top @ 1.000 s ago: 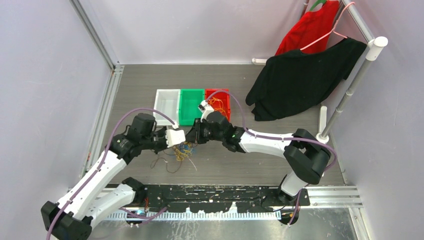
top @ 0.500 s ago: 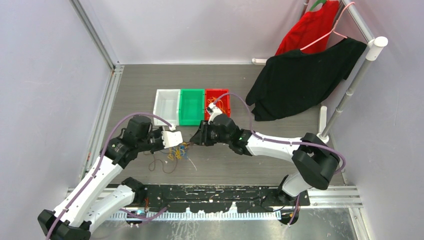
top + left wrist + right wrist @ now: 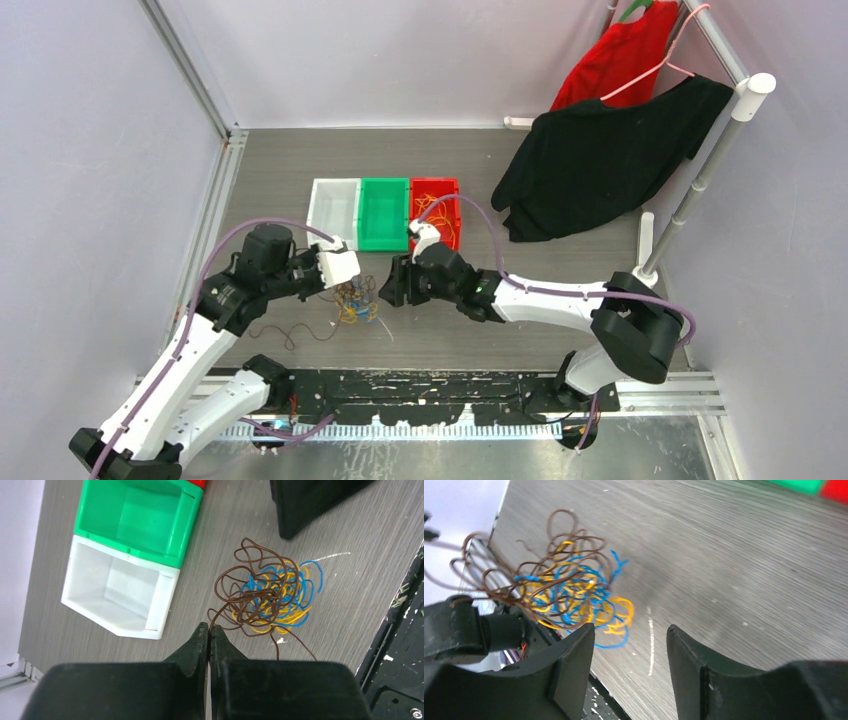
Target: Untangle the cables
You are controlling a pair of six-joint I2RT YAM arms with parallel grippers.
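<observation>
Lying tangled: brown, blue, yellow cables (image 3: pixel 270 592)

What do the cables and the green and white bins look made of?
The cables: thin plastic-coated wire, probably; smooth brown, blue and yellow strands holding springy loops. The green bin and white bin: moulded plastic, likely; uniform colour, slight sheen, rounded rims.

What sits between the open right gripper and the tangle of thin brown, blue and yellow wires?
Nothing visible: only bare grey wood-grain table separates the right gripper from the wire tangle. The left gripper, seemingly shut on a brown strand, sits at its far side.
</observation>
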